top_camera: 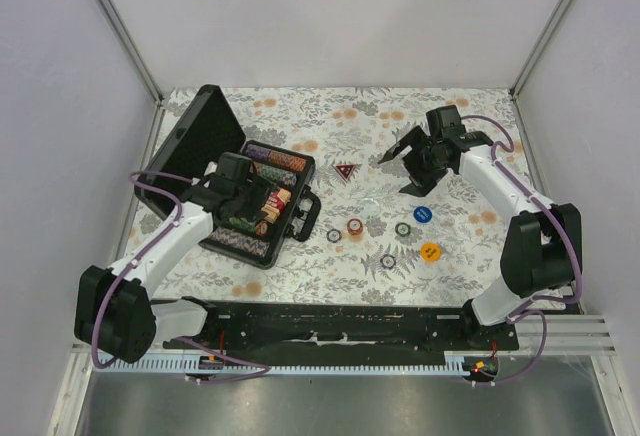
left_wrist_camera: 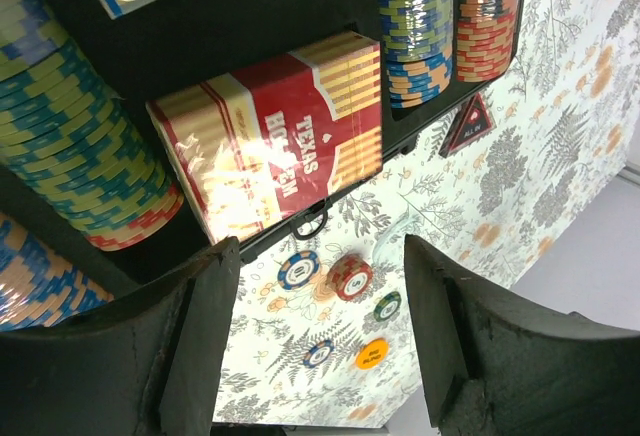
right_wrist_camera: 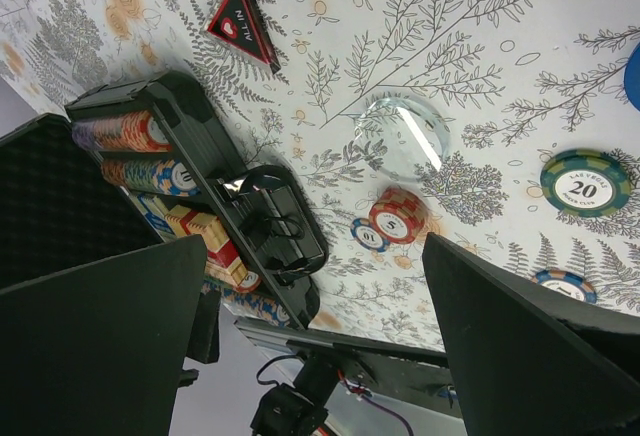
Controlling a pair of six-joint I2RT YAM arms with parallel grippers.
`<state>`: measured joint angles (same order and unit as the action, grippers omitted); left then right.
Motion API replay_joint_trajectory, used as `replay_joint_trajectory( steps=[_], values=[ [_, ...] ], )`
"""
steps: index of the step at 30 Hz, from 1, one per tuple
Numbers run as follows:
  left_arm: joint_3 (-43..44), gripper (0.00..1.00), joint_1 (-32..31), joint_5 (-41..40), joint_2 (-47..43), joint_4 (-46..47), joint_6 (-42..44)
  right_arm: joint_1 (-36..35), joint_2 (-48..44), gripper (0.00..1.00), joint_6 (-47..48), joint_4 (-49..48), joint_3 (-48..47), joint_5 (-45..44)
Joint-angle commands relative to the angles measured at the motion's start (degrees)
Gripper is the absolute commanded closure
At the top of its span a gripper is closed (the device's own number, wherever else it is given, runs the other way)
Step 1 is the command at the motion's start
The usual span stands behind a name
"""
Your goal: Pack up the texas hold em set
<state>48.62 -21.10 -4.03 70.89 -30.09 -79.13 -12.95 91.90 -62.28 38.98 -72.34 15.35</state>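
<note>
- The briefcase (top_camera: pixel 190 141) lies open on the left of the surface (top_camera: pixel 320 121), its lid propped up on the far-left side. Rows of chips (left_wrist_camera: pixel 70 146) fill the tray.
- The red card deck (left_wrist_camera: pixel 270 146) sits in a middle slot of the tray, between chip rows.
- The left claw (left_wrist_camera: pixel 322 256) hangs just above the tray with its fingers (left_wrist_camera: pixel 190 336) spread wide and nothing between them. The deck lies beyond the tips, so I judge the card-stowing step done or all but done.
- The right claw (top_camera: pixel 412 166) is also spread and empty, hovering over the far right of the surface, near the triangle (top_camera: pixel 346 170) but not touching it.
- Several things are not yet packed. The triangle is just right of the case. A clear disc (right_wrist_camera: pixel 402 136) sits beside it towards the near edge. The loose chips (top_camera: pixel 402 229) are scattered near the front, with a blue one (top_camera: pixel 422 214) and an orange one (top_camera: pixel 430 252) furthest right.
- A red chip (right_wrist_camera: pixel 398 214) sits just beside another one close to the case handle (right_wrist_camera: pixel 275 221).
- The next move probably falls to the right claw, which must drop onto one flat piece.
- Such thin pieces lying flush call for fingertips brought right down to the surface on either side of the rim, then a carry across to the tray.
</note>
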Motion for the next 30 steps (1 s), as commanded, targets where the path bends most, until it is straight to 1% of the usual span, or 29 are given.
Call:
replay_joint_trajectory(
  steps=[1, 7, 14, 17, 20, 24, 30],
  values=[
    [3.3, 0.28, -0.3, -3.0, -1.2, -5.2, 3.0, 0.2, -0.1, 0.03, 0.6, -1.1, -1.8, 1.1],
    [4.8, 0.29, -0.3, -4.7, -0.1, -8.1, 6.1, 0.4, 0.5, 0.03, 0.6, -1.3, -2.2, 1.6],
    [4.8, 0.3, -1.6, -4.4, 2.2, -6.4, 8.6, 0.5, 0.6, 0.03, 0.6, -1.2, -2.0, 1.9],
    [3.5, 0.35, -1.6, -2.7, 3.2, -3.3, 8.6, 0.4, 0.6, 0.03, 0.6, -1.2, -2.0, 2.0],
    [3.5, 0.39, -1.5, -1.9, 4.7, -2.9, 8.7, 0.4, 0.5, 0.03, 0.5, -1.2, -1.9, 2.2],
    [3.2, 0.41, -1.5, -2.6, 5.1, -2.7, 9.0, 0.4, 0.0, 0.04, 0.3, -1.2, -1.5, 2.3],
    [3.9, 0.41, -1.7, -3.3, 6.7, -2.7, 11.4, 0.5, -0.3, 0.04, 0.4, -1.2, -1.0, 2.2]
  ],
)
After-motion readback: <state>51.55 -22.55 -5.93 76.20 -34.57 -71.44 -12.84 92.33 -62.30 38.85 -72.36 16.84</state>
